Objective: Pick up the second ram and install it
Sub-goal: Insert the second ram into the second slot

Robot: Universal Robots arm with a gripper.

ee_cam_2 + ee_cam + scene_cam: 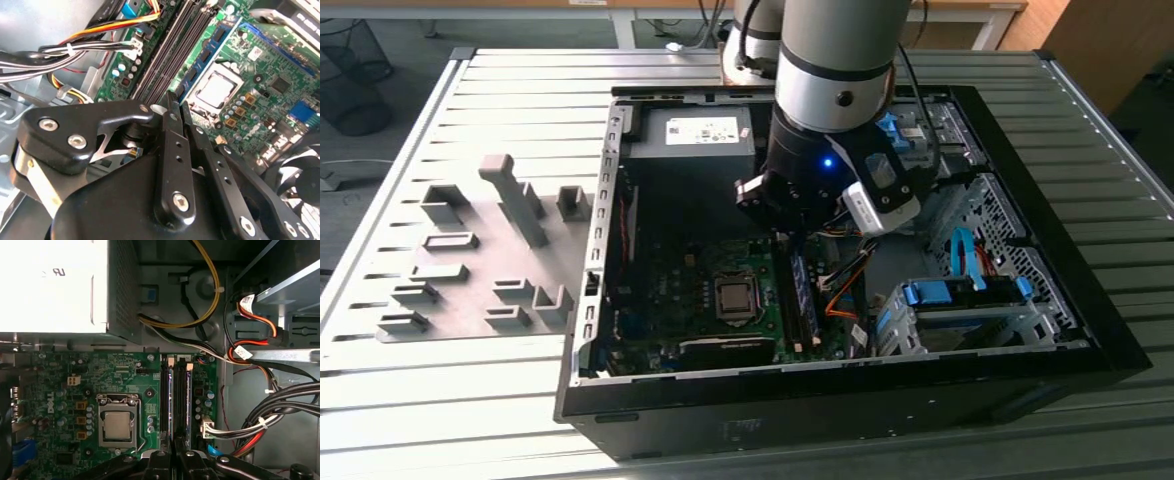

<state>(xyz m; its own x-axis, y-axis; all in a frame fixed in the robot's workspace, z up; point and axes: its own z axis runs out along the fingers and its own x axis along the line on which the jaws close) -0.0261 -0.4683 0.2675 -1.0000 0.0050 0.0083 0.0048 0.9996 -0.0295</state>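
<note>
An open computer case (pixel 1067 330) lies on the slatted counter (pixel 520 90), motherboard (pixel 65 390) facing up. The arm's pincer (pixel 176 107) hangs low above the memory slots, fingers drawn together. The second ram (pixel 188 405) is held between them, above the slots

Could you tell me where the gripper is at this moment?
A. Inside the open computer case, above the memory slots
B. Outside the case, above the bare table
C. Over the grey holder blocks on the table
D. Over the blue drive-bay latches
A: in the first wrist view the gripper sits directly over the memory slots beside the processor socket, inside the computer case.
</note>
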